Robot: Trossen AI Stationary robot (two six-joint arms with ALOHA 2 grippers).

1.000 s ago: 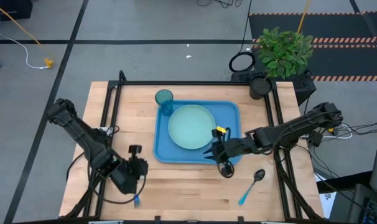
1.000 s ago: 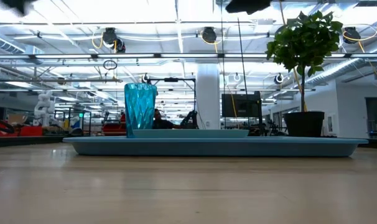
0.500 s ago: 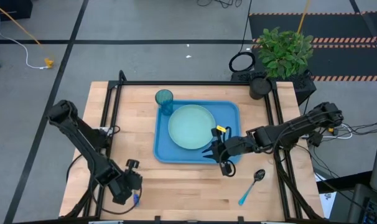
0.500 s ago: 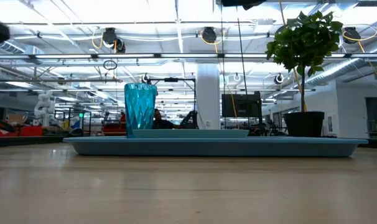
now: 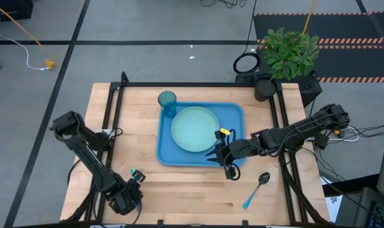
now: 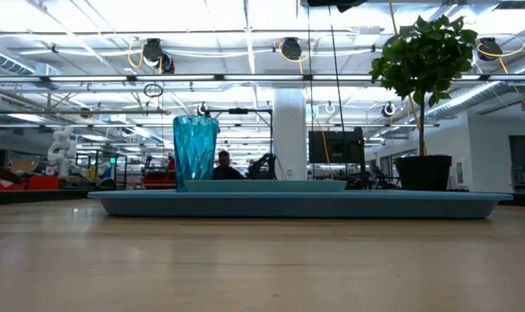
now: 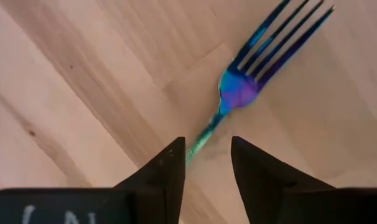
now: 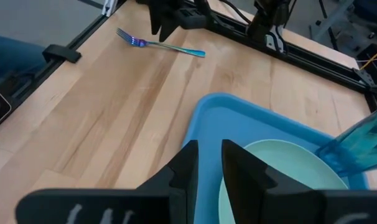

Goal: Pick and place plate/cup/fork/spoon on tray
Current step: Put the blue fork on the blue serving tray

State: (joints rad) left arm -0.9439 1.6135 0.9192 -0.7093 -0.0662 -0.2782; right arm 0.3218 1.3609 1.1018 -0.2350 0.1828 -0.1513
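One plate and one cup sit on the tray; one fork and one spoon lie on the desk. Left pincer spread around the fork handle; right pincer spread, empty.

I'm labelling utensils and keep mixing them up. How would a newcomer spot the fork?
Start at the blue tray, then look to the table's near left corner. The fork lies on bare wood by the left gripper. It has tines, unlike the oval-bowled spoon on the right.
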